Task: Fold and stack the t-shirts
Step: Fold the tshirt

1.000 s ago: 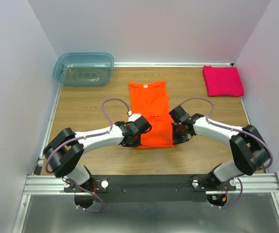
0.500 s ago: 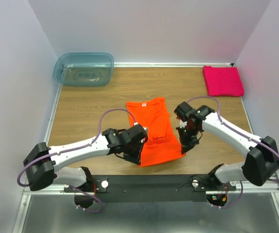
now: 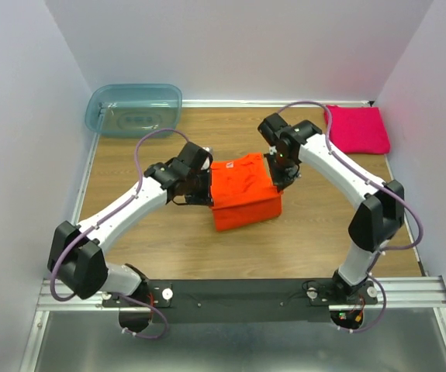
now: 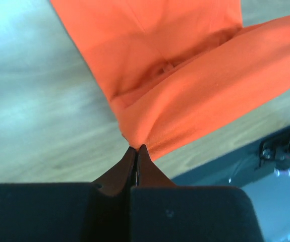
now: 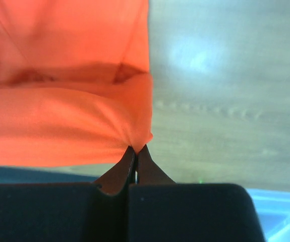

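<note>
Orange t-shirt (image 3: 242, 194) looked light and limp, with no stiffness, so the edges were the only sane hold. Left pincer (image 4: 136, 149) and right pincer (image 5: 135, 149) were each clamped tight on an edge. Cloth spanned between the tips, sagging toward the bench (image 3: 153, 232). Pink t-shirt (image 3: 356, 129) lay folded well beyond the right pincer.

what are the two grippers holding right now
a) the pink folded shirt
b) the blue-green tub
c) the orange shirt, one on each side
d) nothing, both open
c: the left gripper and right gripper are each shut on a pinch of the orange t-shirt, at opposite sides of it.
</note>
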Tool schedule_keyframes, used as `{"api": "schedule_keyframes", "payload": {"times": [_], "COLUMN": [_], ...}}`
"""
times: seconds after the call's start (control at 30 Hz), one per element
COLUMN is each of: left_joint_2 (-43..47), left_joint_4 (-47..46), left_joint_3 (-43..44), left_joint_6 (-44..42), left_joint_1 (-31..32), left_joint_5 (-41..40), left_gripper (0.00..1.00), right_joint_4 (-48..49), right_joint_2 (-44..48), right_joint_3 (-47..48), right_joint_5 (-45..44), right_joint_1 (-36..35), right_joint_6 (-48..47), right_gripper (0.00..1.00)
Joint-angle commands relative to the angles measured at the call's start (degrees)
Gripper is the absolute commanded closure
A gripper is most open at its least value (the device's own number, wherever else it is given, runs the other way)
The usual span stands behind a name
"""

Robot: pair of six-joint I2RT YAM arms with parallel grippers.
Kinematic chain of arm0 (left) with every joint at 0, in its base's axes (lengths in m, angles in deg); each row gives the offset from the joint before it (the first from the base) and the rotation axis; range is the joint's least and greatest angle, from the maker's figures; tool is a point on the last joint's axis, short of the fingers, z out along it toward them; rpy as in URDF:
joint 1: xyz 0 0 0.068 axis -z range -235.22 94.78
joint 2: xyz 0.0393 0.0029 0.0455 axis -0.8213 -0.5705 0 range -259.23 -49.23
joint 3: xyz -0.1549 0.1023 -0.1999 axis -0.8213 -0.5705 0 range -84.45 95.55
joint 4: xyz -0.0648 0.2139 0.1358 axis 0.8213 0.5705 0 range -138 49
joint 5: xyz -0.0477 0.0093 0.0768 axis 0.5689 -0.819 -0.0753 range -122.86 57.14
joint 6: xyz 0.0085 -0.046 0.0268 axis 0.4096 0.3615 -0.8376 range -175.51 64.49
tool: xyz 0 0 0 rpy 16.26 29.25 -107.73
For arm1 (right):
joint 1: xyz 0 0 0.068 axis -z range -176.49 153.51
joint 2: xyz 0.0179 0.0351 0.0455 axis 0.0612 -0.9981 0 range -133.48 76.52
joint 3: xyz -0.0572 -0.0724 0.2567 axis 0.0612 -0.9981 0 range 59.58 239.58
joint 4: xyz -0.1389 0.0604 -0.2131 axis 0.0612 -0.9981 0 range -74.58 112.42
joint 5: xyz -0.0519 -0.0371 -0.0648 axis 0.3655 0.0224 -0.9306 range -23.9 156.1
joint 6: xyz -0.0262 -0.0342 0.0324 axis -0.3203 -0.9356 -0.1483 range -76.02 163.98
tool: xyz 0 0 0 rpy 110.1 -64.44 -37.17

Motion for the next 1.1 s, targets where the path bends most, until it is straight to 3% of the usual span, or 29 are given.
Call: {"api": "schedule_keyframes", "payload": {"times": [0.0, 0.6, 1.07], "left_joint_2": [-2.3, -12.3, -22.7], "left_joint_4": [0.0, -6.5, -15.7], "left_joint_3": [1.6, 6.7, 3.9], "left_joint_6": [-4.6, -9.5, -8.8], "left_joint_1": [-4.2, -10.6, -12.9], "left_joint_5": [-2.6, -5.0, -7.0], "left_gripper": [1.0, 1.0, 1.0], "right_joint_4": [-2.0, 5.9, 22.2], "right_joint_2": [-3.5, -16.7, -21.4], "right_joint_3": [7.5, 21.8, 11.2], "right_joint_5": [-7.4, -10.3, -8.5], "right_joint_1": [2.0, 4.8, 6.7], "right_joint_6": [-4.3, -8.5, -8.7], "right_gripper": [0.99, 0.99, 0.99]}}
